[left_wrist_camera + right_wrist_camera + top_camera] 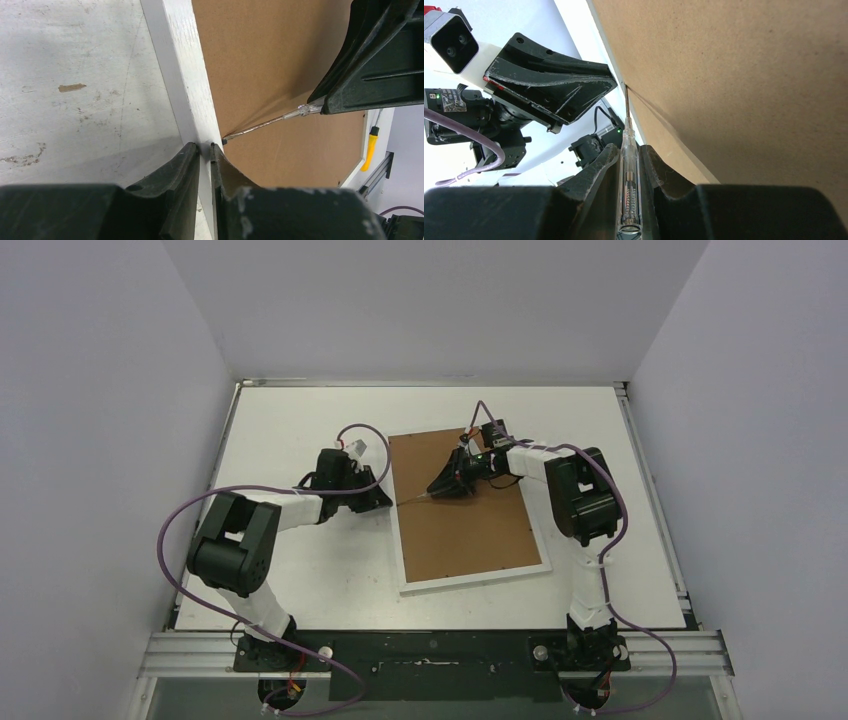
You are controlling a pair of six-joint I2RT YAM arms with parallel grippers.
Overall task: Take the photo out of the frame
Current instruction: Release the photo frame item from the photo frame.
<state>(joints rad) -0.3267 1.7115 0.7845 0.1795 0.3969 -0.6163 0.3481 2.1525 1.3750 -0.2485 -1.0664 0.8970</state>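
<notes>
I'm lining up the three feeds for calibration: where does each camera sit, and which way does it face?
Top external: high behind the arm bases, looking down on the white table and face-down white rectangular picture frame; both arms show.
Left wrist: on the left arm, facing along the left tool, shut on the frame's white border.
Right wrist: on the right arm, facing along the right tool, gripping a clear-handled screwdriver.
Shared: both wrist views show the screwdriver tip at the brown fibreboard back's edge.
</notes>
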